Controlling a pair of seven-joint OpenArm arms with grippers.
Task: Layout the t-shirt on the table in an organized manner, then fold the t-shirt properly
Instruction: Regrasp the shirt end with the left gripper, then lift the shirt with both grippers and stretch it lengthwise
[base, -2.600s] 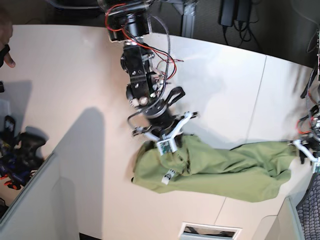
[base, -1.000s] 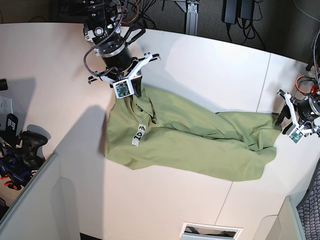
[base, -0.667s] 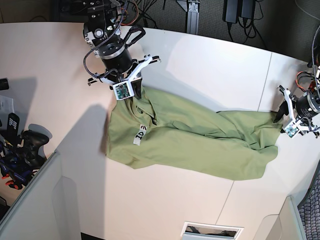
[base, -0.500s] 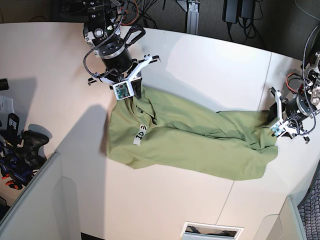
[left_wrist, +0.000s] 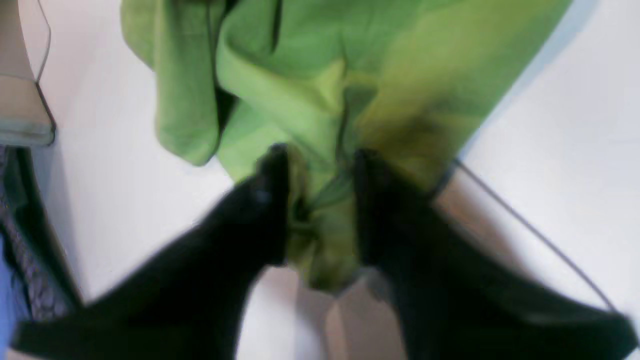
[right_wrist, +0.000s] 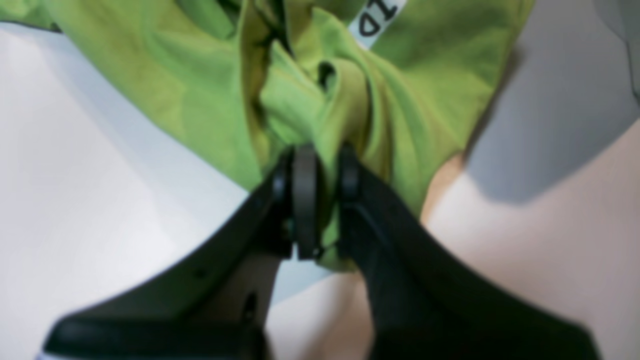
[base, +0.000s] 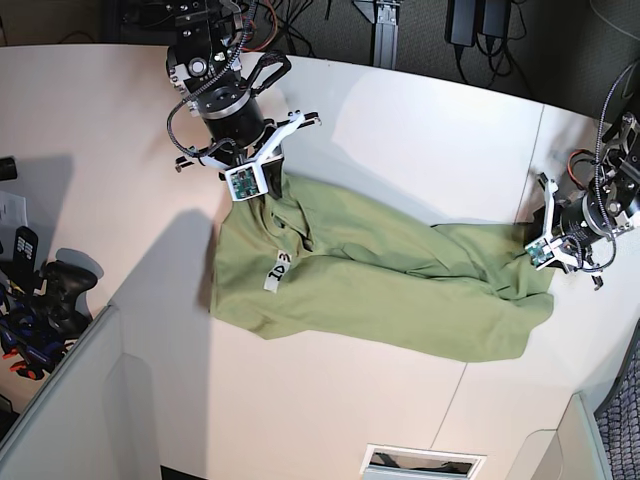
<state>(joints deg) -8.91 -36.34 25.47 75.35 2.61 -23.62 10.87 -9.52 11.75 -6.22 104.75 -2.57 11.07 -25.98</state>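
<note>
White worktop (base: 420, 130) with a curved far edge and a thin dark seam (base: 528, 165) across it, seen whole only from the base view. Olive-green t-shirt (base: 380, 290) lying on the worktop, stretched long and creased, one end toward the seam and just past it. White tag (base: 277, 270) with black marks on the end of the t-shirt away from the seam; the right wrist view shows just a corner of it.

Right hand (base: 262, 175) at the far corner of the t-shirt's tag end, well away from the seam. Right wrist view, close and blurred: black fingers (right_wrist: 306, 200) nearly together, clenched on a bunched fold of green cloth, detail too small to make out from the base view.

Left hand (base: 540, 245) at the opposite end of the t-shirt, just beside the seam. Left wrist view: two black fingers (left_wrist: 270, 200) either side of a gathered ridge of cloth, a gap left between them, the seam running past on the bare worktop. Heavily blurred, so cannot tell whether the cloth is pinched or only straddled.

Compared with a second ago: left hand moved in from beyond the seam onto the t-shirt's edge, fingers drawn closer together. Right hand moved toward the far edge and higher, its grasp unchanged. T-shirt drawn toward the far edge and lying flatter than before.
</note>
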